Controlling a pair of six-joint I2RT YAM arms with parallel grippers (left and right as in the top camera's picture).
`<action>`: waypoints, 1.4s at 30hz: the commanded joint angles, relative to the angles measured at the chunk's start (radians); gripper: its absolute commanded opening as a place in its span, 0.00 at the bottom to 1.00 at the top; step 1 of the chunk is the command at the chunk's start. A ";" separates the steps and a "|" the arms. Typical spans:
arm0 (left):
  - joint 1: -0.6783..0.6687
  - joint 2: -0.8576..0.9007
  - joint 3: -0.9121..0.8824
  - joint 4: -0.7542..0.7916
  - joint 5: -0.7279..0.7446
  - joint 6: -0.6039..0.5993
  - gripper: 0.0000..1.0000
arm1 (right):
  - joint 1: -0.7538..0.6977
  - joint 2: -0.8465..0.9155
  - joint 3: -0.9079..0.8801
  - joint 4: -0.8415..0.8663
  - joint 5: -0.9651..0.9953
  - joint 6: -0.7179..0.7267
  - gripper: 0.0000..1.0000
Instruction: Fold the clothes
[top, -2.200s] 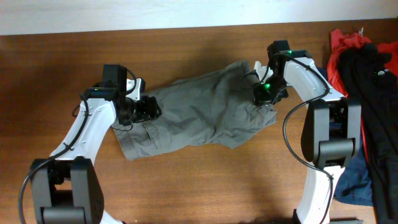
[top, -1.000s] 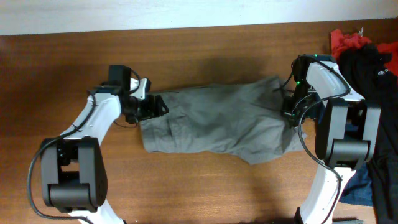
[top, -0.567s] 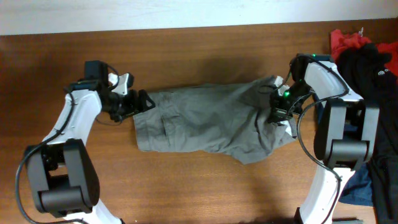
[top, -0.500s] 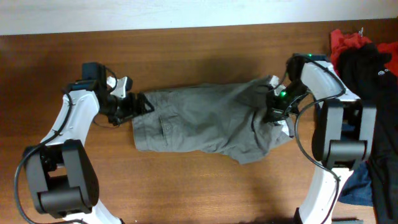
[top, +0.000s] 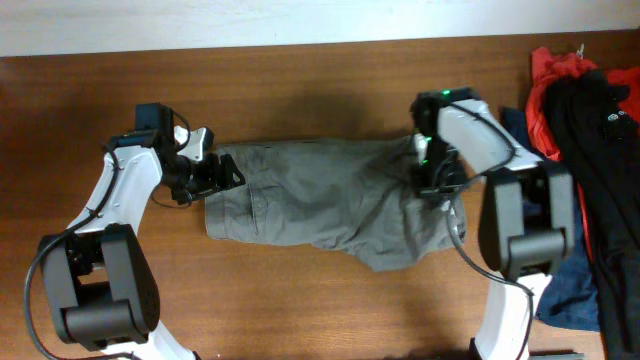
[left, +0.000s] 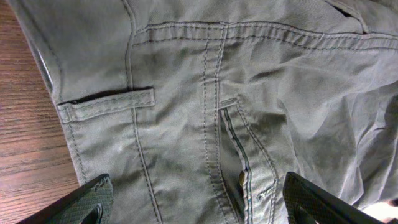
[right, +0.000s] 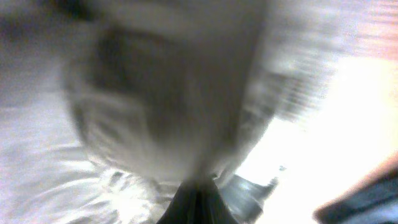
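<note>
While folding the trousers (top: 320, 200), lying wrinkled on the table (top: 300, 300), close the wide-open, empty left pincer (top: 222, 174) on their left edge; cannot tell the right pincer's (top: 432, 180) grip. Pull flat first.

The trousers (top: 320, 200), bunched on a slant two seconds back, now lie drawn out long and flatter, parallel to the bench's far edge. Their left end sits nearer the left edge than a second ago. The left gripper (top: 220, 177) has backed slightly toward the left edge. The right gripper (top: 432, 182) is nearer the bench's near edge than two seconds back, and the cloth beneath it bunches into deeper folds.
</note>
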 joint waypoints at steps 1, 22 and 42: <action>0.002 -0.027 -0.010 0.009 0.000 0.027 0.87 | -0.104 -0.133 0.046 -0.006 0.158 0.111 0.09; 0.002 -0.027 -0.010 0.016 0.000 0.027 0.87 | -0.180 -0.049 0.030 0.606 -0.430 -0.224 0.51; 0.002 -0.027 -0.010 0.006 0.000 0.027 0.87 | -0.257 -0.122 0.060 0.560 -0.442 -0.228 0.06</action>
